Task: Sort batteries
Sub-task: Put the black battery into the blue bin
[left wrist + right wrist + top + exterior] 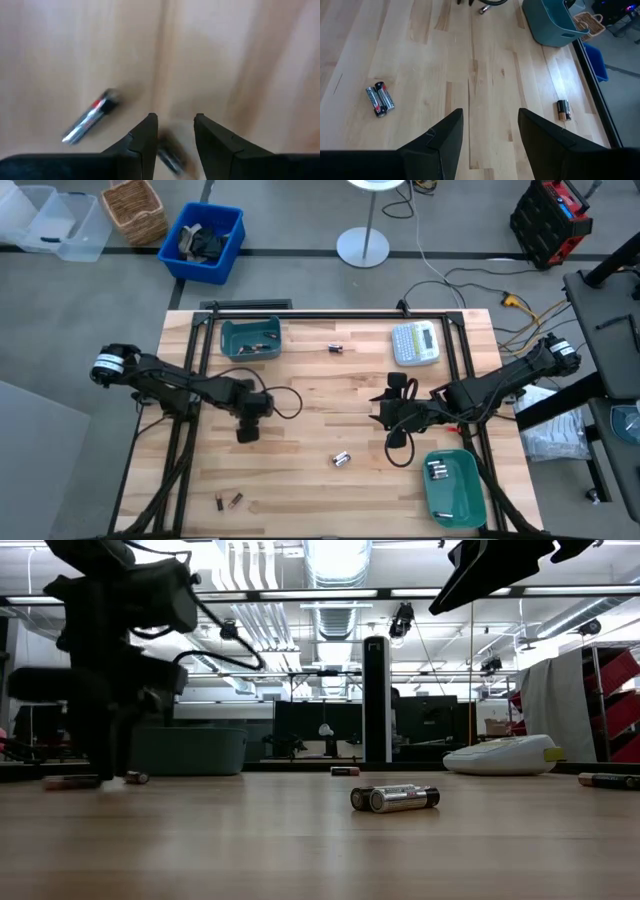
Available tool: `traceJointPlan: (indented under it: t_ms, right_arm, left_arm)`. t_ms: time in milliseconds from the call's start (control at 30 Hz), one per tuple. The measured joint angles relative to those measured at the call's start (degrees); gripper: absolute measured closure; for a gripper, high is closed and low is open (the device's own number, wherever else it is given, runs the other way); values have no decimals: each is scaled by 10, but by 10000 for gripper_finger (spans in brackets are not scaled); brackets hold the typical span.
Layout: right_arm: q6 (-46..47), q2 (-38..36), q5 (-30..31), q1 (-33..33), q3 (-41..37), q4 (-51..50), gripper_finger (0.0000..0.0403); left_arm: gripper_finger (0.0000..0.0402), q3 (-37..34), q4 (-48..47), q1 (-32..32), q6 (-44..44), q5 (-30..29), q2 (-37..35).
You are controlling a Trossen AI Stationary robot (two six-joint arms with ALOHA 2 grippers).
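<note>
1. Bench: a pale wooden slatted bench top carries everything; beyond it a grey floor holds a blue plastic crate and a wicker basket.
2. Arms: the left gripper hangs low over the bench's left-middle, its fingers part-open astride a dark cell, probably lining up a pick. The right gripper waits right of centre, jaws part-open and empty.
3. Bins: a teal plastic tray sits at the far left corner with a few cells; a second teal tray at the near right corner holds silvery ones, apparently one bin per kind.
4. Label maker: a grey-white keyed label maker lies near the far right corner.
5. Batteries: a silvery pair lies near the bench's centre, two brownish cells by the near left edge, two dark cells toward the far edge.
</note>
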Motion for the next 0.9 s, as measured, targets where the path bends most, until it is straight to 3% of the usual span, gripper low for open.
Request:
traceJointPlan:
  t_ms: [200, 300, 367, 500, 567, 667, 800, 900]
  right_arm:
    - [0, 0, 0, 0, 0, 0, 220]
    - [0, 0, 0, 0, 0, 0, 220]
    - [1, 0, 0, 0, 0, 0, 220]
    - [2, 0, 0, 0, -4, 0, 220]
    - [5, 0, 0, 0, -6, -1, 220]
    - [6, 0, 0, 0, -7, 0, 220]
    - [6, 0, 0, 0, -7, 0, 220]
    - [2, 0, 0, 0, -7, 6, 221]
  left_arm:
    - [292, 36, -26, -3, -32, 40, 0]
    - [292, 68, -85, -5, -78, 49, 0]
    - [292, 88, -128, -16, -112, 89, 0]
    - [292, 116, -142, -90, -184, 175, 0]
    - [292, 132, -141, -148, -254, 191, 0]
    - [292, 156, -129, -253, -375, 161, 0]
    - [292, 166, -69, -401, -510, 59, 24]
    - [292, 179, -70, -466, -592, 22, 67]
